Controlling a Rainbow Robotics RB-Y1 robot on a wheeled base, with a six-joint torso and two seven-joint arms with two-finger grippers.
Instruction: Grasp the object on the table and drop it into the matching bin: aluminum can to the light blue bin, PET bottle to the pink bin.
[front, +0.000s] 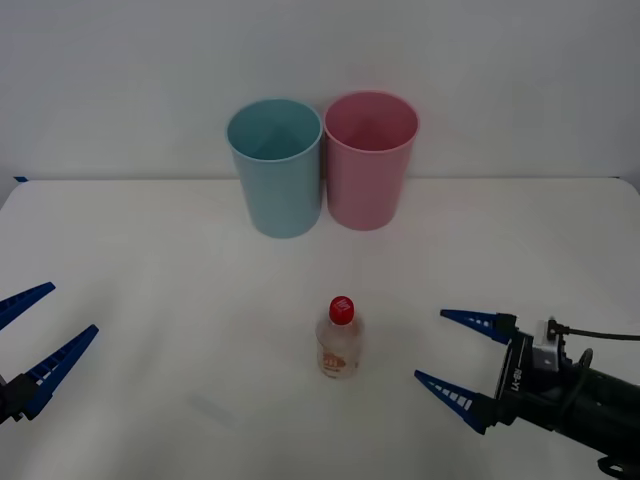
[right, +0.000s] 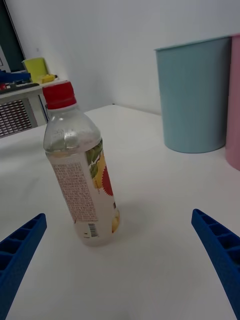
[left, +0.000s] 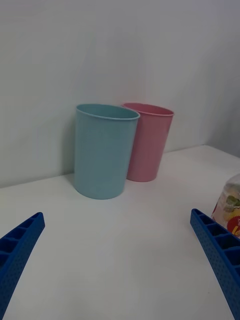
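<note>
White bench (front: 150, 300) fills the lower frame. Light blue bin (front: 275, 167) & pink bin (front: 369, 160) stand touching at upper centre. Right end effector (front: 455, 357), lower right, is wide open, holds nothing; left end effector (front: 35, 333), lower left, also open, empty. PET bottle (front: 339, 339) stands upright at lower centre, btw. them.

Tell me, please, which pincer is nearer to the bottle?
The right pincer: it sits open just to the right of the bottle. The left pincer, also open, is far off at the table's left edge.
</note>
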